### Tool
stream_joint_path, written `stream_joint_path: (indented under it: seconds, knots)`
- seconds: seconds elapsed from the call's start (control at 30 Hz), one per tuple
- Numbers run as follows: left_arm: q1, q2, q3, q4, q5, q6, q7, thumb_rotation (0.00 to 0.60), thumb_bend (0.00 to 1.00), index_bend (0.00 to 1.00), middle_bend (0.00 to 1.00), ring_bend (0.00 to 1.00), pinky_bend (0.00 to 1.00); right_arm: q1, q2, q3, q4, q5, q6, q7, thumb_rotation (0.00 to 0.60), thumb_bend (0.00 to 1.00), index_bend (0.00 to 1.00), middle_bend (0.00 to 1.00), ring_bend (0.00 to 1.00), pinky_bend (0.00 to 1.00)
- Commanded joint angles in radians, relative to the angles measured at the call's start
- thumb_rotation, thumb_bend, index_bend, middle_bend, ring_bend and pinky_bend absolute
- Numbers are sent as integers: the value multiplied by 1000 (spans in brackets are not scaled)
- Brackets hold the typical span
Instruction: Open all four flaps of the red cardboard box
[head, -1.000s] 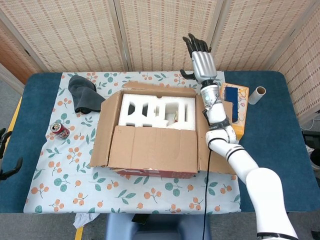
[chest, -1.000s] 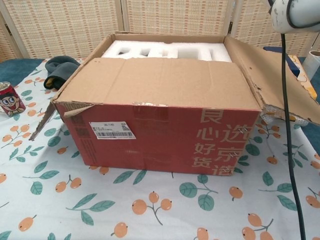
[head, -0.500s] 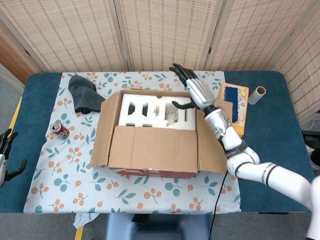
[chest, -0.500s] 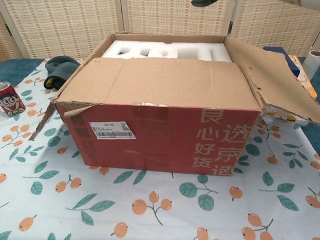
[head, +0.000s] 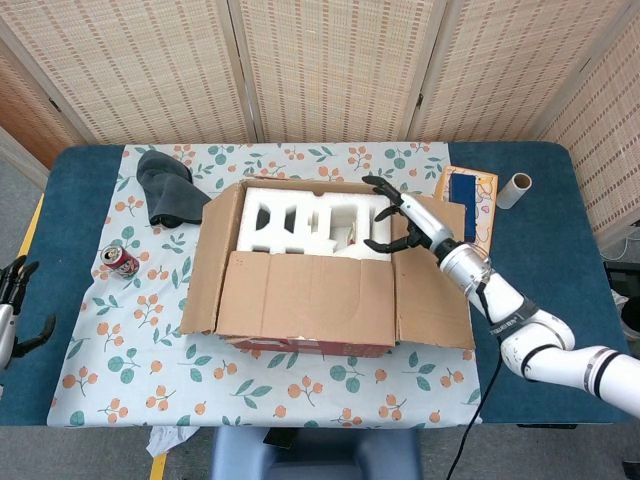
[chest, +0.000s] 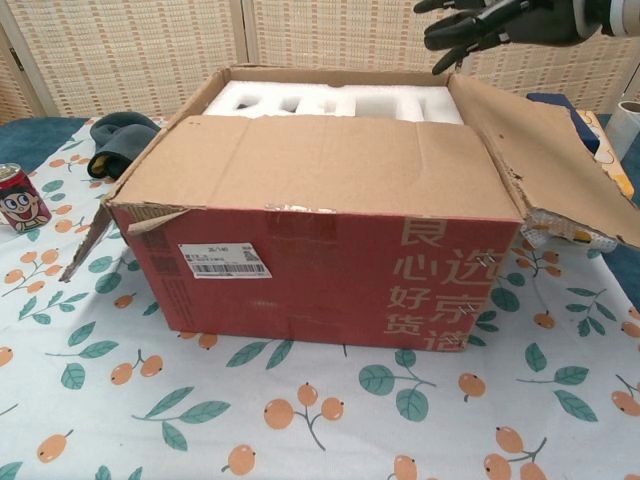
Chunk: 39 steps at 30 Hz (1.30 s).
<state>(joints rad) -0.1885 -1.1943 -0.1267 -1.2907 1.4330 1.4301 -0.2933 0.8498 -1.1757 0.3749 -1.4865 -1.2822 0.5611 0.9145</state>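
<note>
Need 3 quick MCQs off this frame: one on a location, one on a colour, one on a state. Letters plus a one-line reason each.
1. Where is the soda can?
A. left of the box
B. inside the box
C. on the blue book

2. What colour is the box front wall?
A. blue
B. red
C. white

3. How is the right robot hand?
A. gripping the can
B. holding the sock
C. open, holding nothing

Answers:
1 A: the can lies on the cloth left of the box.
2 B: the chest view shows a red printed front.
3 C: its fingers are spread above the foam insert, nothing in them.
</note>
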Motion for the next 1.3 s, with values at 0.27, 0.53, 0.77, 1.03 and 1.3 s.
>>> stream_joint_path:
  seconds: [0.27,0.53,0.77,1.03,1.3]
  knots:
    - [2,2,-1,6,1,2,-22,600,464,0,0,0,0,37,-20,-47,56,-153,-64,204,600,335,0,0,58,320]
    - [1,2,-1,6,2,4,-23,600,464,0,0,0,0,53,-18,-97,42,-216,-48,278,600,335,0,0,58,333]
    - [2,2,-2,7,4,9,-26,600,464,0,0,0,0,64,-1,-135,16,-259,-14,354,600,335,0,0,57,354]
    - [1,0,-1,8,5,9,-22,600,463,0,0,0,0,70,35,-176,-25,-296,43,405,600,335,0,0,58,365]
    - [2,-1,2,5,10,13,-11,600,464,0,0,0,0,56,99,-189,-98,-300,122,393,600,335,0,0,58,365]
